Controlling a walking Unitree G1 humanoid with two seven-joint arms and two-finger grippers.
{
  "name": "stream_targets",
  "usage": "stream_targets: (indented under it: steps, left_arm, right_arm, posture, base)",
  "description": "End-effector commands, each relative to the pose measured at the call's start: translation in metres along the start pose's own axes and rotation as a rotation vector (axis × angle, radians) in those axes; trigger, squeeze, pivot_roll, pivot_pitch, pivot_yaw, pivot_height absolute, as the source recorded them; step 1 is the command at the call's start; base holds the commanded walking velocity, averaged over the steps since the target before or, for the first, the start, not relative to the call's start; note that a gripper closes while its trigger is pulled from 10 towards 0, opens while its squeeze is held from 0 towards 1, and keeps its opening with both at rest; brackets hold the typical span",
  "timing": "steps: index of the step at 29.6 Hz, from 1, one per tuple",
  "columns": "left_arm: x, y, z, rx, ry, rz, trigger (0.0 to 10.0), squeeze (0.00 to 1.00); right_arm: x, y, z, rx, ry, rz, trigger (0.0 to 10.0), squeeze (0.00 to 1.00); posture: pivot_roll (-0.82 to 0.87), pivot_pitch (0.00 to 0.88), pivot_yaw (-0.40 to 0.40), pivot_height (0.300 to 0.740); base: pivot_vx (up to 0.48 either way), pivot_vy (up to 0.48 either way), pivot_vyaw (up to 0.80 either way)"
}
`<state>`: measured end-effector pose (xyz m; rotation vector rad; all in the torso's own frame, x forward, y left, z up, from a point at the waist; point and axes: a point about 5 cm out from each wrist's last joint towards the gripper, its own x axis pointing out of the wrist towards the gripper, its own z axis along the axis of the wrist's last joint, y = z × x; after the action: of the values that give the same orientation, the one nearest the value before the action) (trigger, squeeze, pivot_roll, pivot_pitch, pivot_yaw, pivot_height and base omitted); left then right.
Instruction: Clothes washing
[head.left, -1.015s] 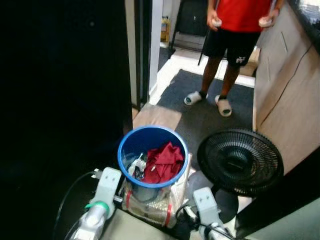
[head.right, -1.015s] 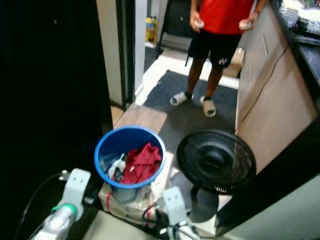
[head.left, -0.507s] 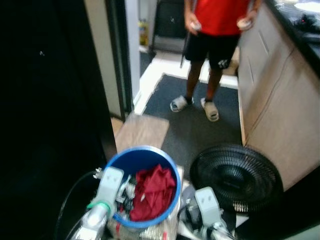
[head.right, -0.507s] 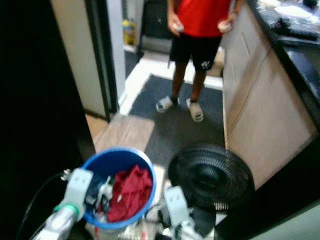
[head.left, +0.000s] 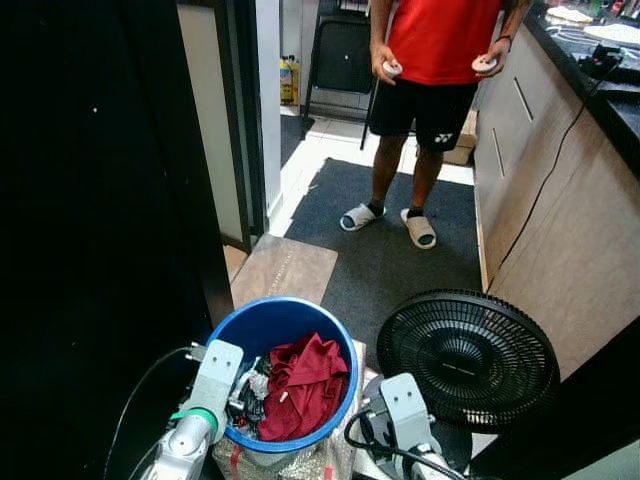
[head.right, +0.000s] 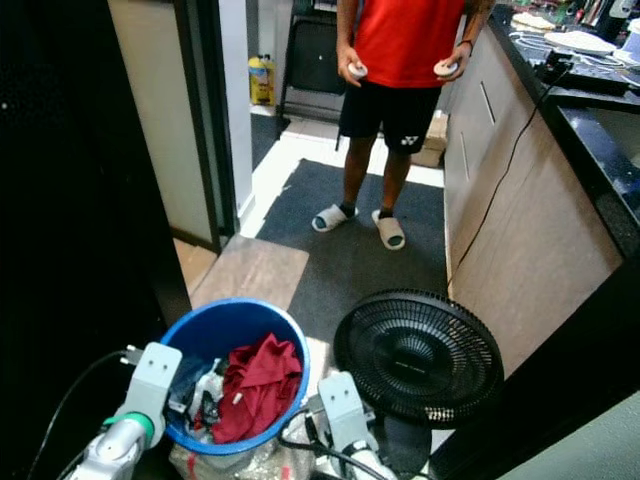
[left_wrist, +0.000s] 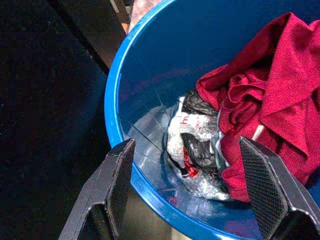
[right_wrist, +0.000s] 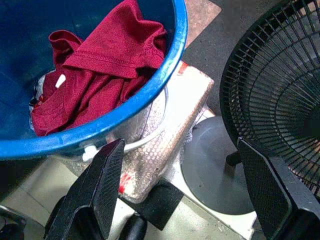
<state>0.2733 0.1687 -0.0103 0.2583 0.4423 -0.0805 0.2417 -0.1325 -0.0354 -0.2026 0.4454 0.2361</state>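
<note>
Red garment (left_wrist: 280, 95) in blue bucket (left_wrist: 145, 75)

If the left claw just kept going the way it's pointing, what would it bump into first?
Most likely the laundry in the blue bucket. The left claw hangs open over the near rim, aimed inside at a crumpled black-and-white bag beside the red shirt. Depth is unclear, so it might clip the rim first.

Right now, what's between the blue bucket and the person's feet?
In the left eye view: a light brown floor panel just past the blue bucket, then dark grey mat up to the person's sandalled feet. Nothing stands on that stretch.
</note>
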Motion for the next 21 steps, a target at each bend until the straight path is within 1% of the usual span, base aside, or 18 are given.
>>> stream_targets:
  steps: [1,11,12,13,15,17,18,19,21]
  left_arm:
    - [-0.003,-0.001,-0.008,0.015,0.023,-0.01,10.0,0.0]
    - [-0.006,0.003,-0.008,0.037,-0.002,-0.013,10.0,0.0]
    - [-0.007,0.008,-0.007,0.048,-0.02,-0.007,10.0,0.0]
    - [-0.007,0.008,-0.007,0.048,-0.02,-0.007,10.0,0.0]
    - [-0.011,0.02,-0.001,0.067,-0.069,0.014,10.0,0.0]
    - [-0.011,0.02,-0.001,0.067,-0.069,0.014,10.0,0.0]
    - [-0.012,0.025,0.001,0.073,-0.084,0.021,10.0,0.0]
    - [-0.012,0.025,0.001,0.073,-0.084,0.021,10.0,0.0]
    - [-0.015,0.039,0.005,0.072,-0.109,0.051,10.0,0.0]
  right_arm:
    - [-0.001,0.002,-0.004,-0.005,0.016,0.006,10.0,0.0]
    - [0.002,0.005,0.005,-0.011,-0.025,0.004,10.0,0.0]
    - [0.004,0.008,0.01,-0.017,-0.048,0.012,10.0,0.0]
    - [0.004,0.008,0.01,-0.017,-0.048,0.012,10.0,0.0]
    - [0.008,0.011,0.021,-0.023,-0.096,0.019,10.0,0.0]
    - [0.008,0.011,0.021,-0.023,-0.096,0.019,10.0,0.0]
    - [0.009,0.011,0.025,-0.023,-0.11,0.019,10.0,0.0]
    - [0.009,0.011,0.025,-0.023,-0.11,0.019,10.0,0.0]
    - [0.012,0.008,0.032,-0.005,-0.128,-0.006,10.0,0.0]
  posture:
    - [0.03,0.0,0.036,0.74]
    - [0.04,0.001,0.041,0.74]
    - [0.05,0.003,0.039,0.74]
    - [0.05,0.003,0.039,0.74]
    - [0.06,0.005,0.032,0.74]
    - [0.06,0.005,0.032,0.74]
    - [0.06,0.005,0.032,0.74]
    - [0.06,0.005,0.032,0.74]
    - [0.07,0.003,0.033,0.74]
  base:
    - [0.0,0.0,0.0]
    - [0.0,0.0,0.0]
    - [0.0,0.0,0.0]
    - [0.0,0.0,0.0]
    - [0.0,0.0,0.0]
    - [0.0,0.0,0.0]
    - [0.0,0.0,0.0]
    - [0.0,0.0,0.0]
    - [0.0,0.0,0.0]
